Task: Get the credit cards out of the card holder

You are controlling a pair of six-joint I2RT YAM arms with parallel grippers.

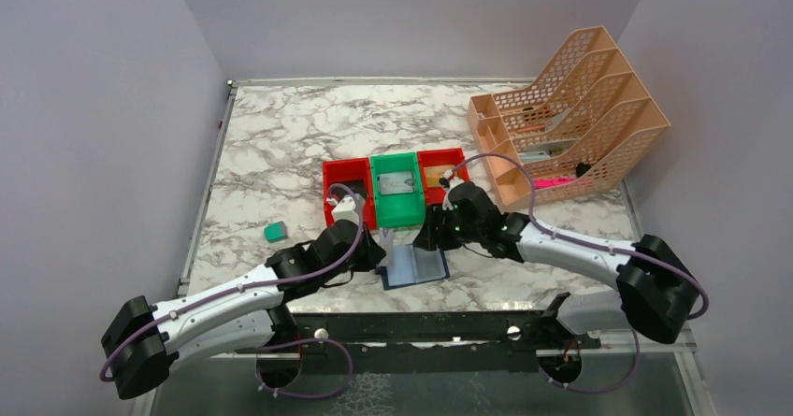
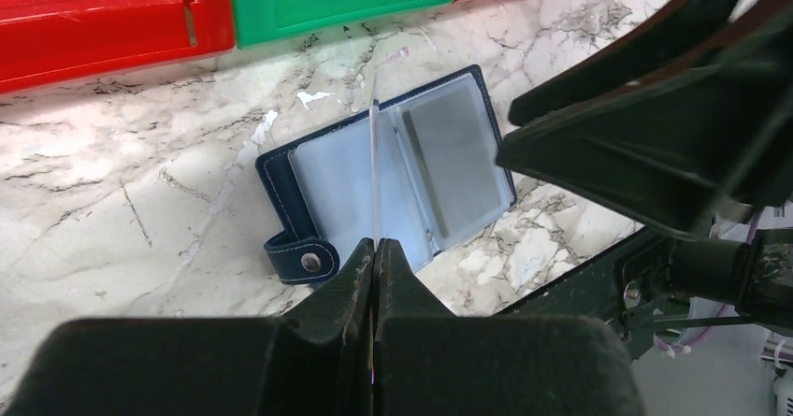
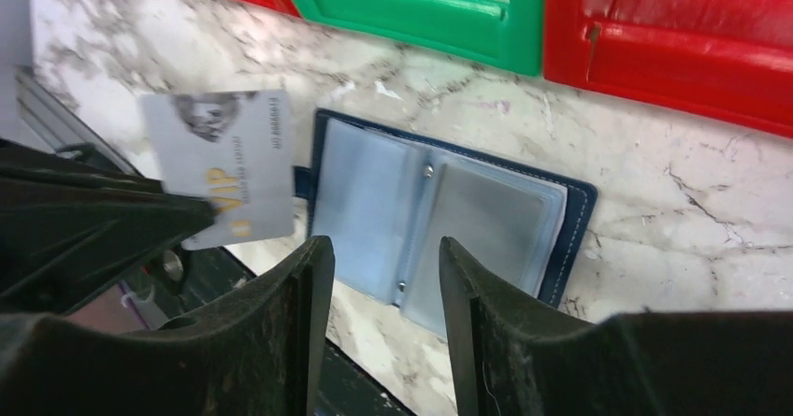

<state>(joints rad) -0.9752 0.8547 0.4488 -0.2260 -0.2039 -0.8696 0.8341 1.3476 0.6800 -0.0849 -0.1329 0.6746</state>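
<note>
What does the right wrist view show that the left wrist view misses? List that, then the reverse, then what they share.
Only right wrist: the silver card face-on, with VIP lettering, and the right gripper, open above the card holder.
Only left wrist: that card seen edge-on, and the whole snap tab.
Both: the left gripper shut on that card, the open holder's pale pockets, the red bins, the green bin, the marble table.
</note>
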